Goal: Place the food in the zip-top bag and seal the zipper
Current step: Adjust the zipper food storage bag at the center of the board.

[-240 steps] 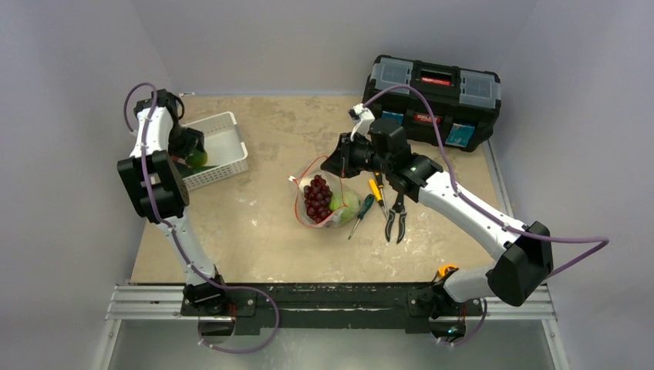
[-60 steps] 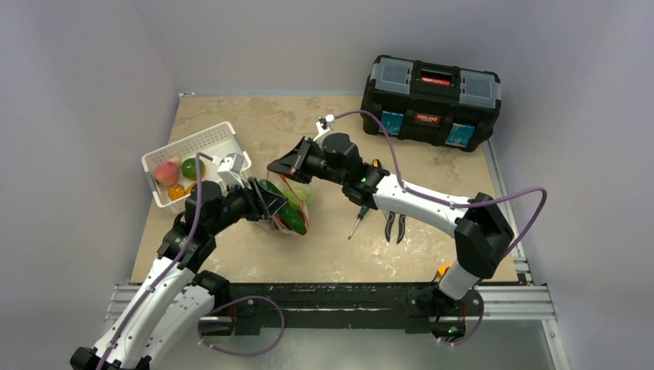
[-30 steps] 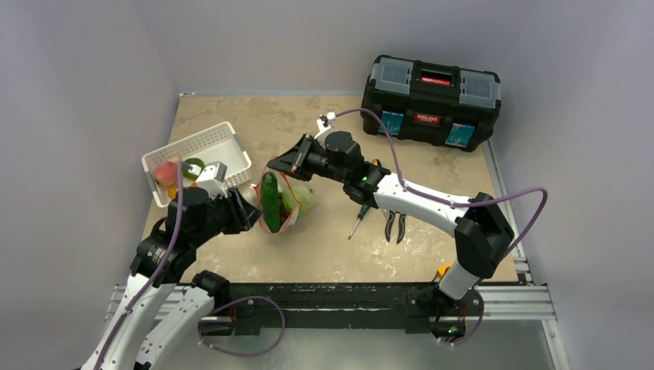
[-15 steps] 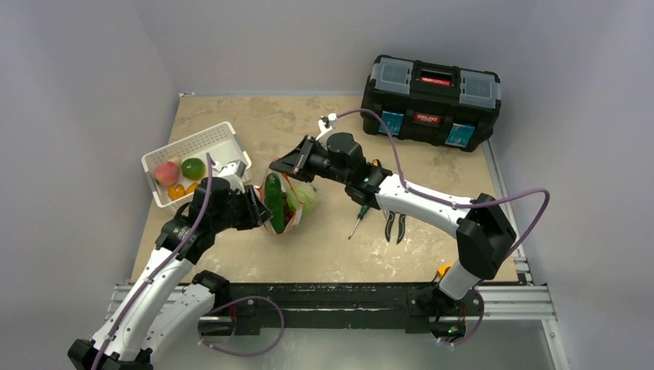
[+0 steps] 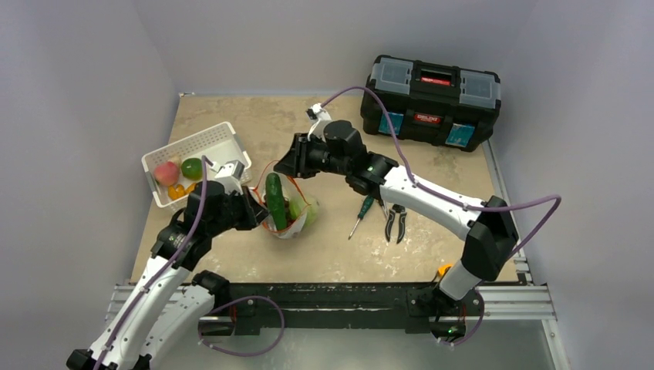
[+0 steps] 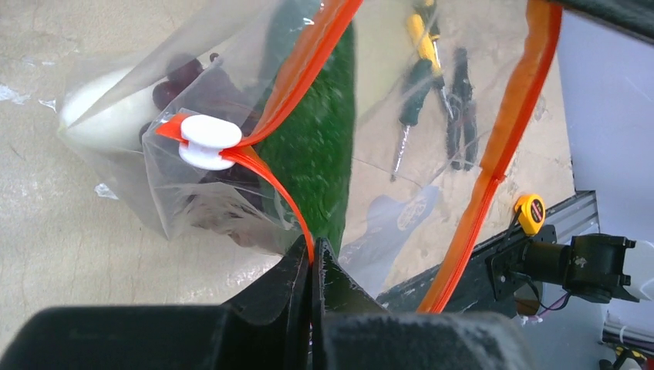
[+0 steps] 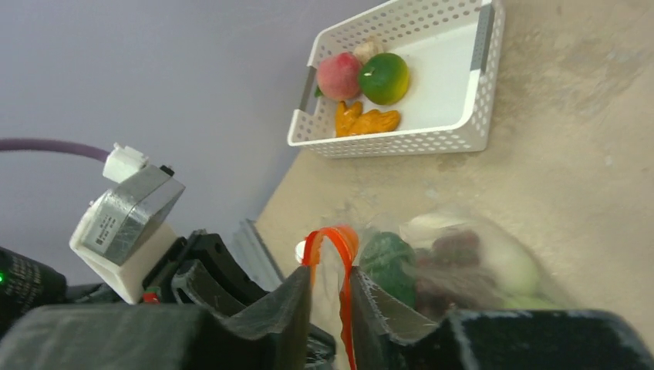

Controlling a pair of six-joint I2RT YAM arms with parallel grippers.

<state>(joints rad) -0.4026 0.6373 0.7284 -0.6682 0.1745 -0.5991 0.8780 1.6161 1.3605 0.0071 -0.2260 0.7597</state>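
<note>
The zip-top bag [image 5: 291, 218] stands mid-table, mouth up, holding the dark green cucumber [image 5: 273, 202] on end, dark red grapes [image 6: 181, 73] and a pale green cabbage [image 7: 509, 262]. My left gripper [image 6: 312, 258] is shut on the orange-red zipper [image 6: 308, 54] just below its white slider [image 6: 208, 140], at the bag's left side. At the mouth's far side my right gripper [image 7: 328, 281] has its jaws a little apart, with a loop of the zipper [image 7: 332, 239] lying between them. The peach [image 7: 338, 75] and the green round fruit [image 7: 385, 77] lie in the white basket [image 7: 463, 116].
The basket [image 5: 202, 146] sits at the far left and also holds an orange toy piece [image 7: 366, 119]. A screwdriver [image 5: 360, 216] and pliers [image 5: 396, 220] lie right of the bag. A black toolbox [image 5: 432, 100] stands at the back right.
My left gripper has shut on the zipper strip. The right gripper's jaws have parted and it has moved to the left. The cucumber now stands in the bag.
</note>
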